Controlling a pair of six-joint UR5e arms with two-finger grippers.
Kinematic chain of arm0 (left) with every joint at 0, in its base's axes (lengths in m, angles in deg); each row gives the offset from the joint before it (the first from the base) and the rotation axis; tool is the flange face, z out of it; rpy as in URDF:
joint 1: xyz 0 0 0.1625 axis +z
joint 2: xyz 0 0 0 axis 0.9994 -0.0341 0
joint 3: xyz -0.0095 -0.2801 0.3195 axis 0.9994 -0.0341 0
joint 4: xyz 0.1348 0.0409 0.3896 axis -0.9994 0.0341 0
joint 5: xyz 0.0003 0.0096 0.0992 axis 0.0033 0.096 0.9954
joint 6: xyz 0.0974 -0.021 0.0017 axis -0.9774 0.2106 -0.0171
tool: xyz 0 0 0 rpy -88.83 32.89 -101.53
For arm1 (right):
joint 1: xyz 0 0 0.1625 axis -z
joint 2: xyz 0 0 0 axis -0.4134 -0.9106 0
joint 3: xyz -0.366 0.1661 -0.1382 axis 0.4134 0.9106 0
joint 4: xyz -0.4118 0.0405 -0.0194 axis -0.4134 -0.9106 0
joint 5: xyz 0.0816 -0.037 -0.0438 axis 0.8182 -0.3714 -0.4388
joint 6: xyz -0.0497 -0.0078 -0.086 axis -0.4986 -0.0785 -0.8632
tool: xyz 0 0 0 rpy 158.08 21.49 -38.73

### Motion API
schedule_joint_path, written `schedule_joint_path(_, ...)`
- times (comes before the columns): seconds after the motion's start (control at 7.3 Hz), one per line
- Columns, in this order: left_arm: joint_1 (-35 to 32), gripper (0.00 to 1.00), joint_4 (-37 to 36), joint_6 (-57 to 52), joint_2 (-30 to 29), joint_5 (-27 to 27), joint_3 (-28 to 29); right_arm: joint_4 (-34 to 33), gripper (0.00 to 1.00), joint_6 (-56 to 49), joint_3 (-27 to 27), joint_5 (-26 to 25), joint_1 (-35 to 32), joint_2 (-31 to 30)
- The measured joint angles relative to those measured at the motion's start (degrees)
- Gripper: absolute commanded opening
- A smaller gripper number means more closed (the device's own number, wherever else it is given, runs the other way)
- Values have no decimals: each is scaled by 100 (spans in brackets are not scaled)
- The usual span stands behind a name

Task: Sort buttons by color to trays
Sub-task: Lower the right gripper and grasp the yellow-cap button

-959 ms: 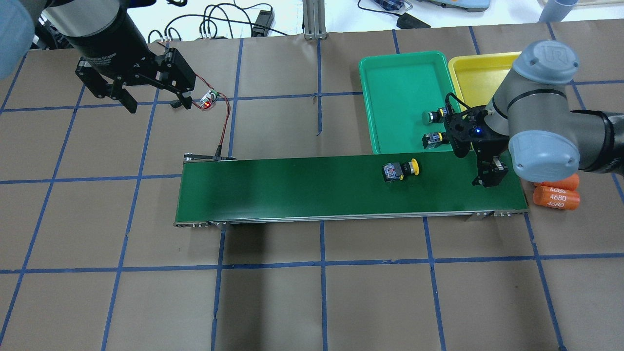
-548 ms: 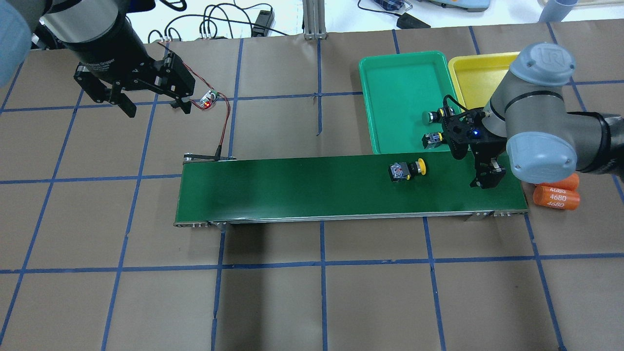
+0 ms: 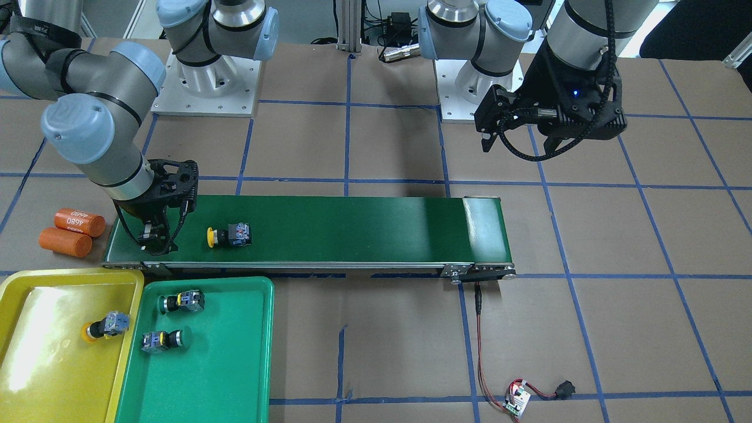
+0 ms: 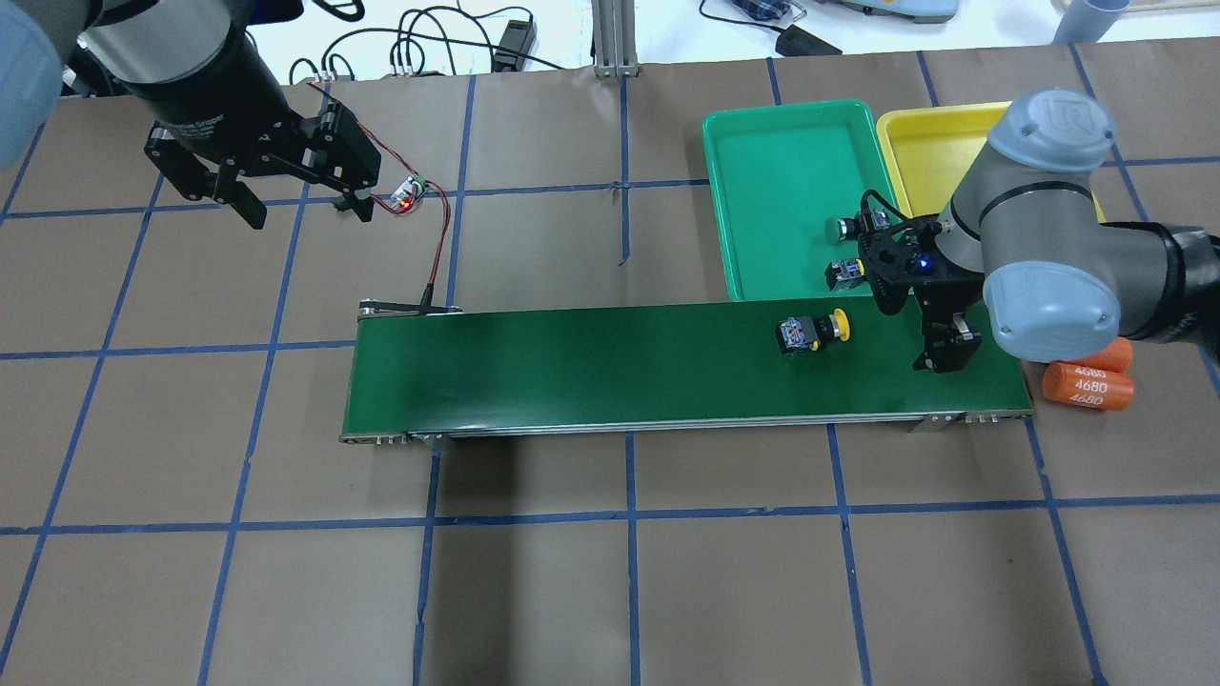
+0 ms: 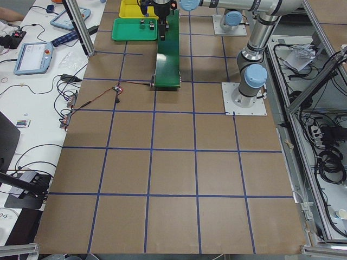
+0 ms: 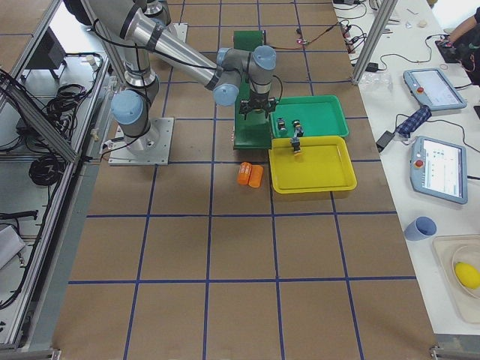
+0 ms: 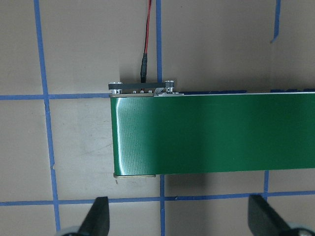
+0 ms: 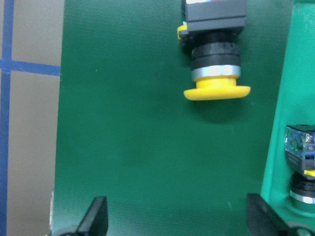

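A yellow-capped button [image 4: 815, 332] lies on its side on the dark-green conveyor belt [image 4: 572, 367], cap toward my right gripper. It also shows in the front view [image 3: 229, 235] and the right wrist view [image 8: 214, 54]. My right gripper [image 4: 944, 353] is open and empty, low over the belt's right end, a short way from the button. Two green buttons [image 4: 843, 227] [image 4: 843, 274] lie in the green tray [image 4: 782, 171]. One yellow button [image 3: 106, 326] lies in the yellow tray [image 3: 47, 364]. My left gripper [image 4: 307, 205] is open and empty, high over the table's far left.
Two orange cylinders [image 4: 1087, 376] marked 4680 lie just off the belt's right end. A small circuit board [image 4: 410, 193] with red wires running to the belt's left end lies beside the left gripper. The trays sit side by side behind the belt's right end.
The yellow button has travelled to the right along the belt, closer to my right gripper. The right gripper has shifted slightly left. The left gripper has barely moved.
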Motion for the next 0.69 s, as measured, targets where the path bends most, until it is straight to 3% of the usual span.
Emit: schedule_joint_path(0.69,3,100,-9,-3,-22,-3,-9,-136,100,432,39,-12,-248,64)
